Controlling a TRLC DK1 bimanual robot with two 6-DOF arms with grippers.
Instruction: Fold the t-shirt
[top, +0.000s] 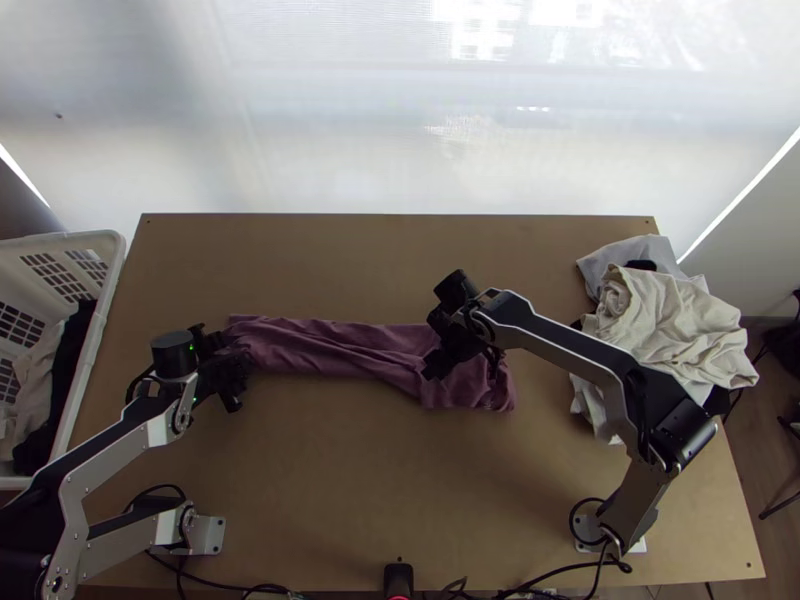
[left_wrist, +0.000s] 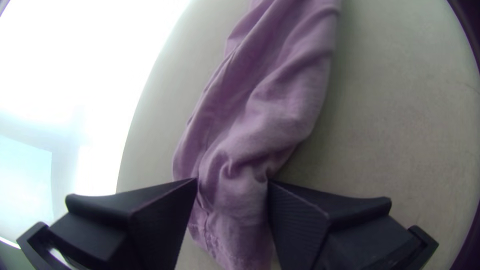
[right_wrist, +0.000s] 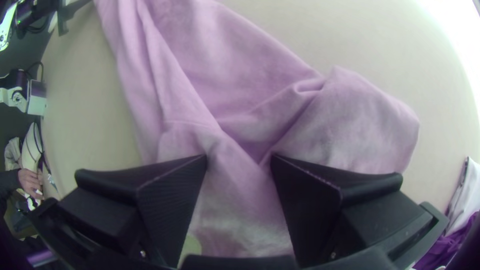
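- One white basket (top: 115, 262) stands at the left end of the table (top: 400, 500); the view's edge cuts it off. Dark cloth (top: 68, 370) and pale cloth (top: 35, 385) lie in it, their shapes hard to make out.
- My left arm (top: 105, 460) runs partly out of the top view at lower left.
- My left gripper (top: 232, 368) is at the left end of the t-shirt (top: 335, 350). In the left wrist view its jaws stand apart, released, with puckered cloth in the gap; one finger hides part of the garment's edge. Whether both pads touch the fabric, I cannot confirm.
- The mauve t-shirt lies on the table, gathered into a long, narrow, creased strip, wider toward its right end. Its sleeves and neckline I cannot identify; both ends are partly covered by my grippers.
- My right gripper (top: 458, 358) is over the wider right part. In the right wrist view its jaws also stand apart, released, with folds of the shirt between them; the fabric beneath the fingers is hidden.
- My right arm (top: 560, 350) spans from its base at lower right and blocks a strip of table.
- A heap of pale garments (top: 680, 325) lies at the table's right edge, with dark pieces partly buried; individual items cannot be separated.
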